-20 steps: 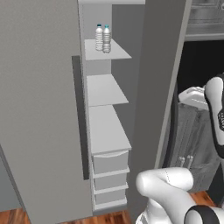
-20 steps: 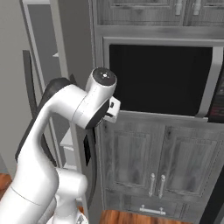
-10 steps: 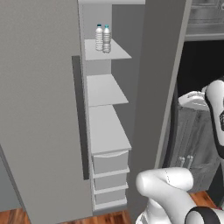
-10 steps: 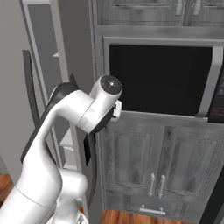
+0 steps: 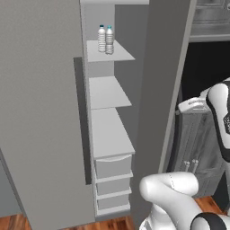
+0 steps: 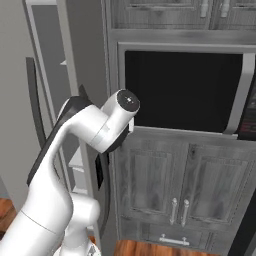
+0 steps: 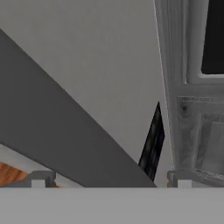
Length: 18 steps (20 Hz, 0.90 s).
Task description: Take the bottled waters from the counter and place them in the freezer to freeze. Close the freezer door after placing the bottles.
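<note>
Two bottled waters stand upright side by side on the top shelf of the freezer. The freezer door hangs wide open at the right of the shelves, its long dark handle on the side away from them. My arm is bent in front of the fridge's right panel, away from the shelves. In the hand view my gripper is open with nothing between its fingertips, and it looks at grey panels. The counter is out of view.
A black-windowed wall oven sits right of the fridge, with grey wooden cabinet doors below it. The freezer holds bare shelves and white drawers at the bottom. The floor is wood.
My arm's wrist has edged a little to the right and lower. The bottles and the freezer door have not moved, and the gripper stays open.
</note>
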Available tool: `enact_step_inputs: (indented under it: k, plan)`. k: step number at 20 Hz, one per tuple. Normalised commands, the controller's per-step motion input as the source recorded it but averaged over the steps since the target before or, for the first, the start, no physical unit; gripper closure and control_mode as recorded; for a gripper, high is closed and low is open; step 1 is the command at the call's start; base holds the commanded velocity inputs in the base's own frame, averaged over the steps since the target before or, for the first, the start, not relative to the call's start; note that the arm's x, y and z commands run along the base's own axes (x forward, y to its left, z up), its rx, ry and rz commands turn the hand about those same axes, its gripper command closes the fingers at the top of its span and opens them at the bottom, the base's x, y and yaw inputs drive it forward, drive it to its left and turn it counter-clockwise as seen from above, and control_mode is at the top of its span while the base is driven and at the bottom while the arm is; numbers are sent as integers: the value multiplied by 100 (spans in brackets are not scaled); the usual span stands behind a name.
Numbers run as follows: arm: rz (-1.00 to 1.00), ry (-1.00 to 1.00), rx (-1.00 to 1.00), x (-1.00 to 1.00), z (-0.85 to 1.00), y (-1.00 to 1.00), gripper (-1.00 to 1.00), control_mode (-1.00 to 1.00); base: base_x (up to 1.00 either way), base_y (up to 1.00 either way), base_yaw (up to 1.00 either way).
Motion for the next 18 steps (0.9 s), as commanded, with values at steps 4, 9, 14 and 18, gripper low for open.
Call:
enact_step_inputs:
  k: [4,9,14,18]
  plan:
    - [7,3,0,47,-11,3,-100,-100,0,0,0]
    - [10,1,0,36,-10,18,-100,-100,0,0,0]
    - [4,0,0,27,-9,54,-100,-100,0,0,0]
    - [0,0,0,12,-8,79,-100,-100,0,0,0]
